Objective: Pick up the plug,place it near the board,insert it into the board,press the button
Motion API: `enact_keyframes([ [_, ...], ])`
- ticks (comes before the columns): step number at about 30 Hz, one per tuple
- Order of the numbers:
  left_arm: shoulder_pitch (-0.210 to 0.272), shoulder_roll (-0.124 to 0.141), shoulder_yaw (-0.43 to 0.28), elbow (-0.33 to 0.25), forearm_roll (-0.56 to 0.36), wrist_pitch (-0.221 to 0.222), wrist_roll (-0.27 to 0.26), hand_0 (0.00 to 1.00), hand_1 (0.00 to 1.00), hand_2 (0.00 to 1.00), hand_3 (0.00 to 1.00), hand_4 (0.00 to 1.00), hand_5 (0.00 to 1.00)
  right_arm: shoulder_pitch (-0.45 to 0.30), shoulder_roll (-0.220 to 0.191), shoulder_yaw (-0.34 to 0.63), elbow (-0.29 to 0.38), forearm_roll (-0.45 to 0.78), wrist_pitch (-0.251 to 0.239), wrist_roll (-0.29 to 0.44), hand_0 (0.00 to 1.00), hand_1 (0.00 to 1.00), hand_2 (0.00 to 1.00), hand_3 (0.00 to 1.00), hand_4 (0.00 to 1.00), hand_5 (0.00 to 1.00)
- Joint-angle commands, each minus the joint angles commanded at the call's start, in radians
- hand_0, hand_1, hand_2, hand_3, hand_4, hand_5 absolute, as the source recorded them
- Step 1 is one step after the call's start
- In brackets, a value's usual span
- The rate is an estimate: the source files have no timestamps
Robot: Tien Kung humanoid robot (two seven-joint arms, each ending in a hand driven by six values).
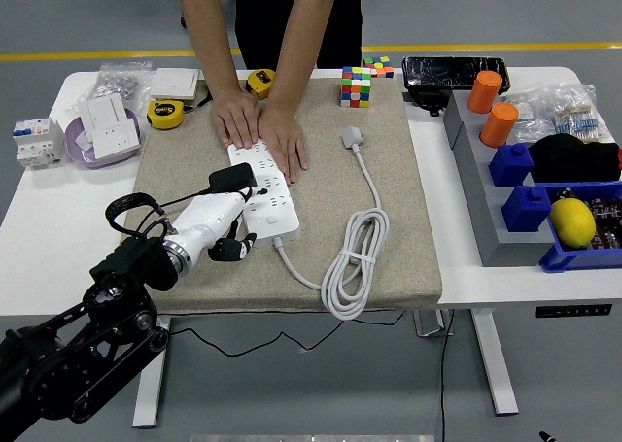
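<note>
While two person's hands (260,123) are pinning the board (262,191), the left hand (222,230) is lying against its near-left edge. Its fingers (236,251) are curling, gripping nothing, with one plug (233,179) seated just beyond.
</note>
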Motion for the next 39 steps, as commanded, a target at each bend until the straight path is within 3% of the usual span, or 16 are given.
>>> enact_keyframes([
  [8, 0.001, 0.003, 0.016, -0.015, -0.035, -0.063, 0.023, 0.125, 0.042, 0.15, 0.886, 0.56, 0.002, 0.003, 0.0, -0.005, 0.0, 0.006, -0.001, 0.002, 0.821, 0.733, 0.741, 0.774, 0.998, 0.881],
  [39, -0.005, -0.002, 0.049, 0.017, -0.05, -0.084, 0.036, 0.126, 0.042, 0.152, 0.872, 0.593, 0.002, 0.0, -0.004, -0.006, 0.0, 0.003, 0.0, 0.002, 0.822, 0.733, 0.741, 0.775, 0.998, 0.881],
])
